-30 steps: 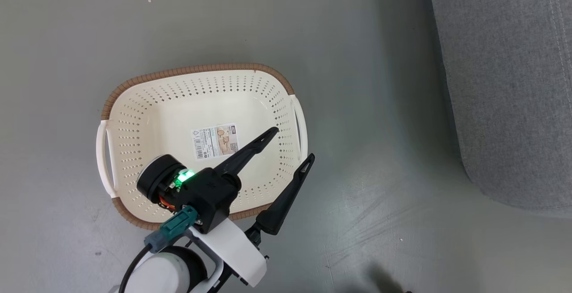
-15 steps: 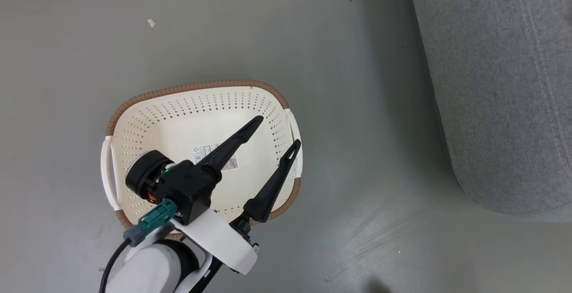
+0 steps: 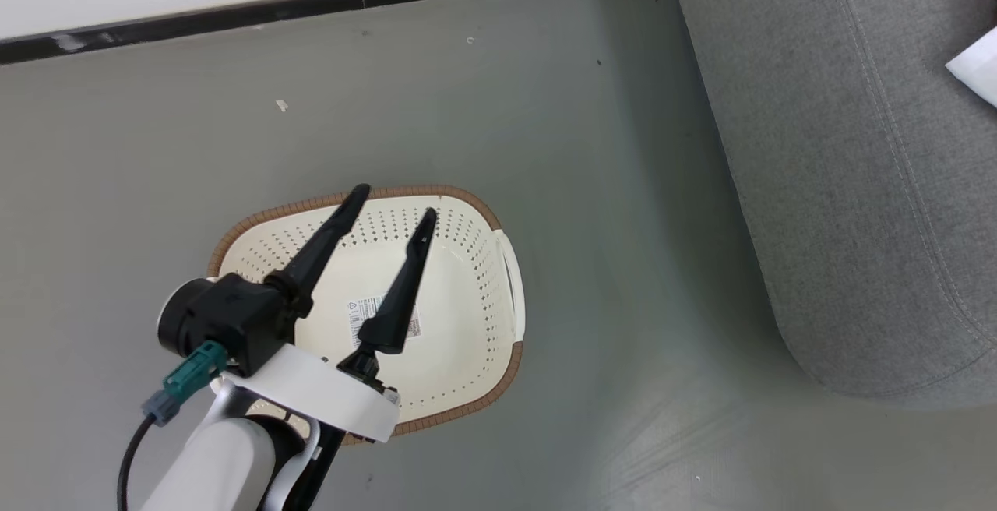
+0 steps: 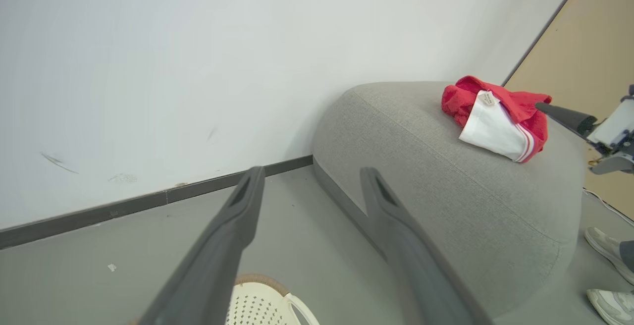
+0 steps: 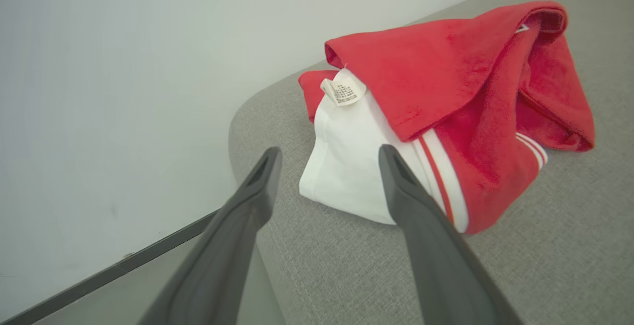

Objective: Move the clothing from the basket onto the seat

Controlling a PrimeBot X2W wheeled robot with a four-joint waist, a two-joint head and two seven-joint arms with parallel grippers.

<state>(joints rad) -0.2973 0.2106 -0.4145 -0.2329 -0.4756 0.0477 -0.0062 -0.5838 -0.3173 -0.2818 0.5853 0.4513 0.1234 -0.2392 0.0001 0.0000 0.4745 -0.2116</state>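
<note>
1. While the head view is tilting up, the left gripper is swinging across the empty basket, fingers spread, carrying nothing.
2. Right gripper is hovering, fingers spread, just short of the clothing, which is lying bunched on the seat.
3. Judgement: transfer is not yet done; the right gripper is still needing to grasp the clothing.

Bright even indoor light, soft shadow along the seat, wrist views bowed at edges

Red clothing bunched on seat; left pincer spread, empty; basket below.
</note>
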